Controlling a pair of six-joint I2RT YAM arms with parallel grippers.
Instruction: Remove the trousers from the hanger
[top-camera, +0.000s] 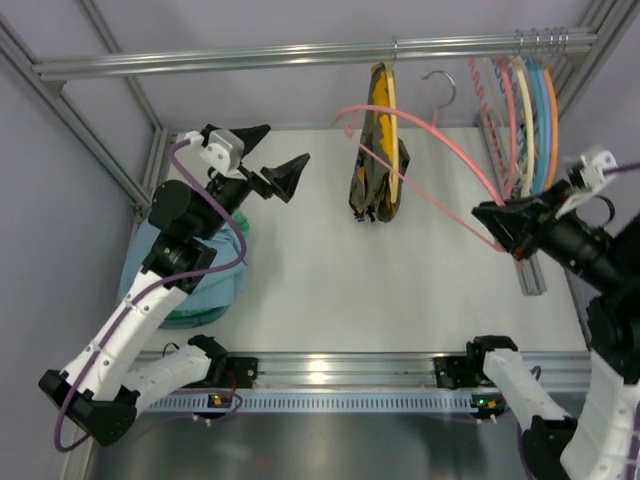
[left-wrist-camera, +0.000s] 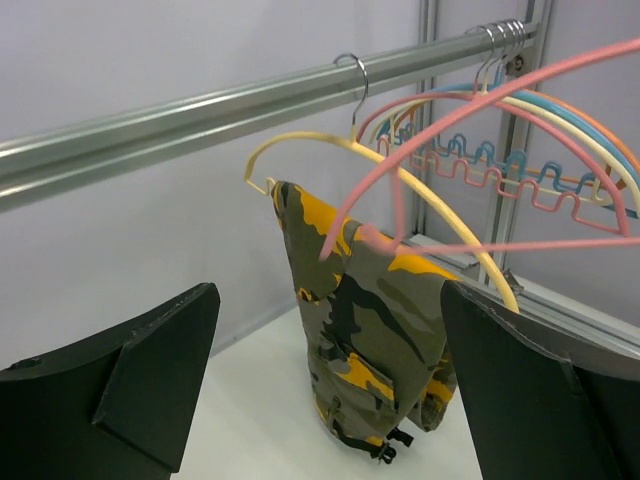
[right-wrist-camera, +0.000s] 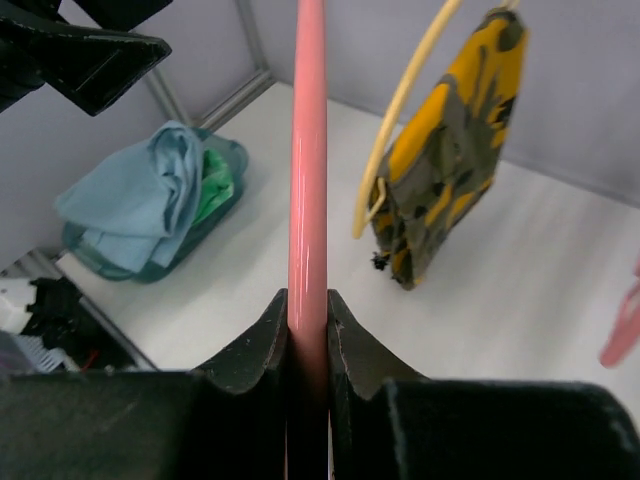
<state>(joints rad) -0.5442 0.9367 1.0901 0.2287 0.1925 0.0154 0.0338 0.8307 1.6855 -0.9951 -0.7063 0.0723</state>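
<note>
The salmon-pink hanger (top-camera: 440, 150) is bare and held slanting in the air; its silver hook (top-camera: 440, 85) hangs just below the rail. My right gripper (top-camera: 490, 225) is shut on the hanger's right end, and in the right wrist view the pink rod (right-wrist-camera: 308, 150) runs straight out between its closed fingertips (right-wrist-camera: 308, 300). The light blue trousers (top-camera: 140, 262) lie bunched in a teal basket at the left, also showing in the right wrist view (right-wrist-camera: 150, 195). My left gripper (top-camera: 280, 150) is open and empty, raised above the white table and facing the hangers (left-wrist-camera: 328, 330).
The teal basket (top-camera: 190, 318) also holds green cloth (right-wrist-camera: 210, 185). A yellow-and-dark camouflage garment (top-camera: 378, 150) hangs on a yellow hanger from the rail (top-camera: 300, 55). Several bare coloured hangers (top-camera: 525, 110) hang at the rail's right end by the frame post.
</note>
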